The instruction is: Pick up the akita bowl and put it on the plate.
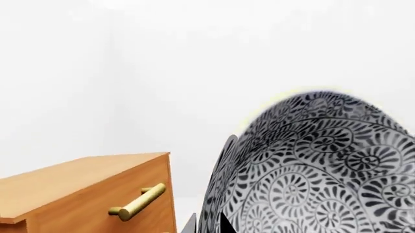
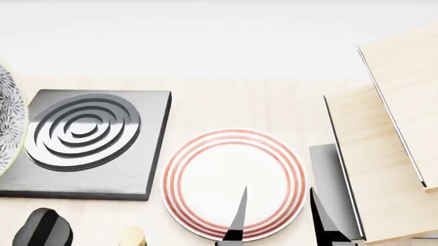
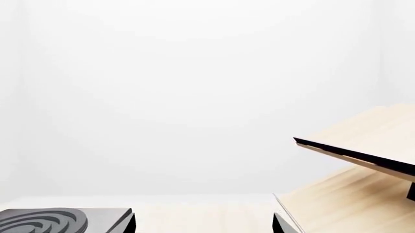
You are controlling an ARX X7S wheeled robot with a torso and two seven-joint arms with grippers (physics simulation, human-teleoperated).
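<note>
My left wrist view is filled by the akita bowl [image 1: 311, 170], tilted on edge, but I can't tell whether those jaws grip it. In the head view it's at far left, the plate [image 2: 205, 174] lower centre. Right gripper [image 2: 277, 218] open.

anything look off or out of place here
The bowl is the odd one: it sits at the head view's far left edge, over the burner's left side, tipped so its patterned inside shows, nowhere near the plate. The left wrist view shows it close up and tilted. The plate is bare. Nothing looks spilled or broken.
</note>
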